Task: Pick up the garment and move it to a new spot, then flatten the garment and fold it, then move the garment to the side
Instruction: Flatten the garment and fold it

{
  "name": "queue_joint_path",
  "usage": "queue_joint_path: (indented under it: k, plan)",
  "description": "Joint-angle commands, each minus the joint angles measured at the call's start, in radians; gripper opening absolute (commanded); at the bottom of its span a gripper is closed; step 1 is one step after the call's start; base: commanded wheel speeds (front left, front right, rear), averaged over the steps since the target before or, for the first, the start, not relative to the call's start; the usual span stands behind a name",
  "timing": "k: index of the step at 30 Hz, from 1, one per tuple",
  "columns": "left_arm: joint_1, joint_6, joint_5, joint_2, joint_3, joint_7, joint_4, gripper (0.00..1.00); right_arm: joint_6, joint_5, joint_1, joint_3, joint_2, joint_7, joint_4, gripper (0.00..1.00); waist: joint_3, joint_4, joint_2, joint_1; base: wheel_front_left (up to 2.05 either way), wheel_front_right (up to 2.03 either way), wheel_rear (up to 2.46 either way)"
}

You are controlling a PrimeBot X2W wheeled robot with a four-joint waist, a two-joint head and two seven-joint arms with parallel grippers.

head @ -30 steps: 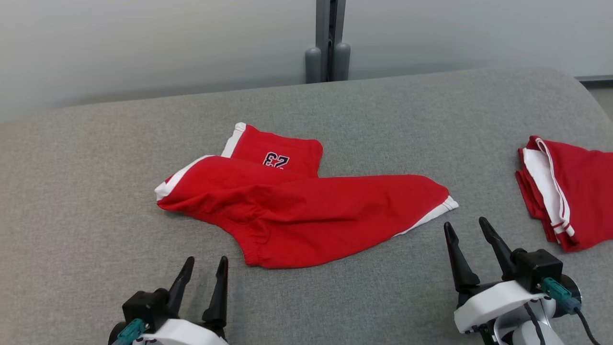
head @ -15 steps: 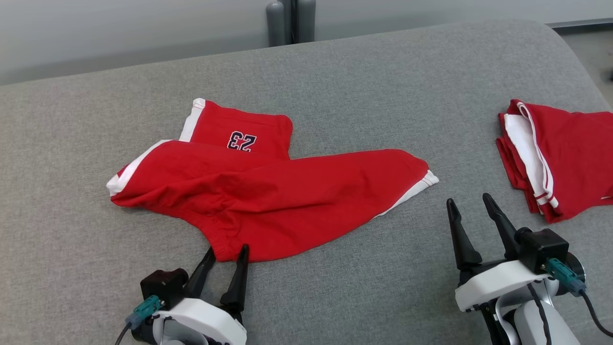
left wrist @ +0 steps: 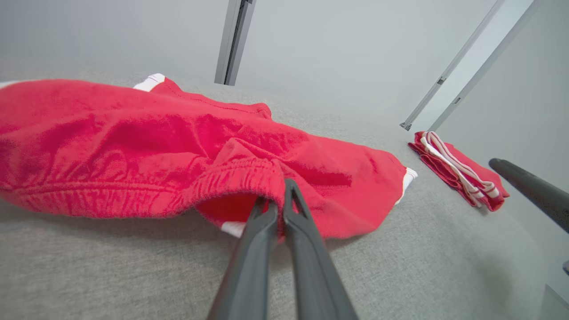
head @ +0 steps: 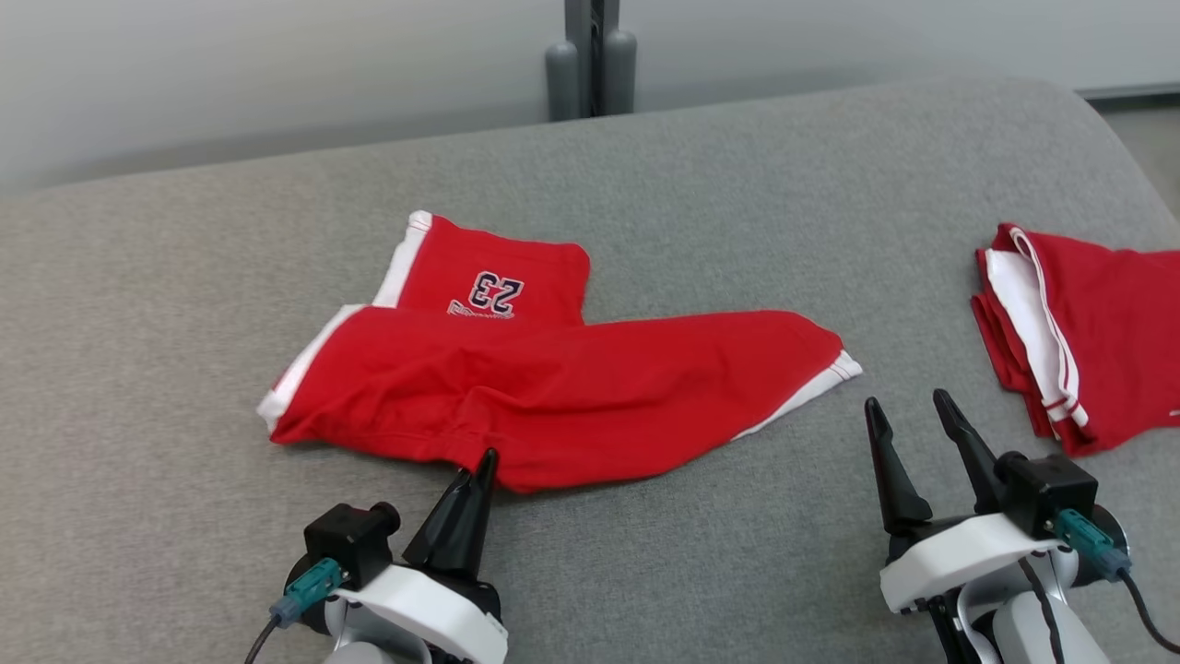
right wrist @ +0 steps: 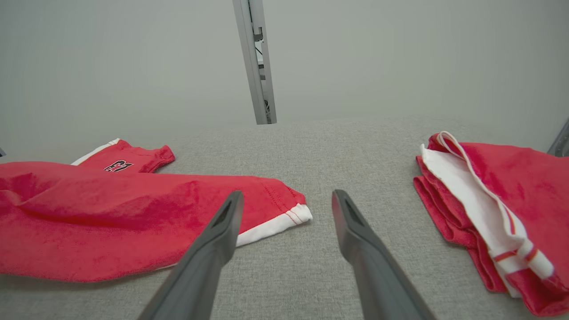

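Observation:
The garment [head: 553, 378] is a pair of red shorts with white trim and a "23" print, lying rumpled across the middle of the grey surface. It shows too in the left wrist view [left wrist: 133, 142] and the right wrist view [right wrist: 111, 209]. My left gripper [head: 484, 458] is shut on the garment's near waistband edge; the left wrist view has its fingertips [left wrist: 280, 195] pinching the elastic hem. My right gripper [head: 908, 406] stands open and empty near the shorts' right leg end, its fingers [right wrist: 222, 222] spread apart over the bare grey surface.
A second red and white garment [head: 1079, 341] lies folded at the right edge, and it appears in the right wrist view [right wrist: 489, 209] as well. The grey padded surface [head: 737, 203] curves away at the back, where a grey post [head: 590, 65] rises before a pale wall.
My left gripper moved forward to the garment's near edge and went from open to shut on the waistband. The head camera shifted between frames. The right gripper stayed open.

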Motion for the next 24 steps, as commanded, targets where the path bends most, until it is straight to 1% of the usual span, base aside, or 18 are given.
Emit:
queue_joint_path:
  k: [1, 8, 11, 13, 16, 18, 24]
  plan:
    - [0.011, -0.003, 0.005, 0.004, -0.004, 0.0, -0.014, 0.0, 0.0, 0.004, 0.009, -0.006, -0.006, 0.001, 0.004, 1.0, -0.035, 0.028, -0.0001, 0.0, 0.0, 0.0, 0.0]
    - [0.029, -0.007, 0.026, 0.004, -0.033, 0.0, -0.154, 0.0, 0.0, 0.017, 0.048, -0.024, -0.006, 0.001, 0.018, 1.0, -0.106, 0.093, -0.0001, 0.0, 0.0, 0.0, 0.0]
    - [0.036, -0.006, 0.028, 0.005, -0.021, 0.0, -0.202, 0.0, 0.0, 0.018, 0.057, -0.028, -0.006, 0.001, 0.02, 1.0, -0.115, 0.111, -0.0001, 0.0, 0.0, 0.0, 0.0]
    - [0.029, 0.006, 0.043, 0.004, -0.001, 0.0, -0.216, 0.0, 0.0, 0.023, 0.054, -0.025, -0.006, 0.001, 0.019, 1.0, -0.113, 0.116, -0.0001, 0.0, 0.0, 0.0, 0.0]
    - [0.012, 0.024, 0.061, 0.004, 0.037, 0.0, -0.203, 0.0, 0.0, 0.027, 0.044, -0.015, -0.006, 0.001, 0.015, 1.0, -0.101, 0.113, -0.0001, 0.0, 0.0, 0.0, 0.0]
    - [-0.001, 0.038, 0.085, 0.004, 0.062, 0.0, -0.171, 0.0, 0.0, 0.029, 0.037, -0.006, -0.006, 0.001, 0.009, 1.0, -0.088, 0.104, -0.0001, 0.0, 0.0, 0.0, 0.0]
    - [-0.084, 0.082, 0.149, 0.01, 0.138, 0.0, -0.014, 0.0, 0.0, 0.018, 0.01, 0.004, -0.006, 0.001, 0.011, 1.0, -0.029, 0.059, -0.0001, 0.0, 0.0, 0.0, 0.0]
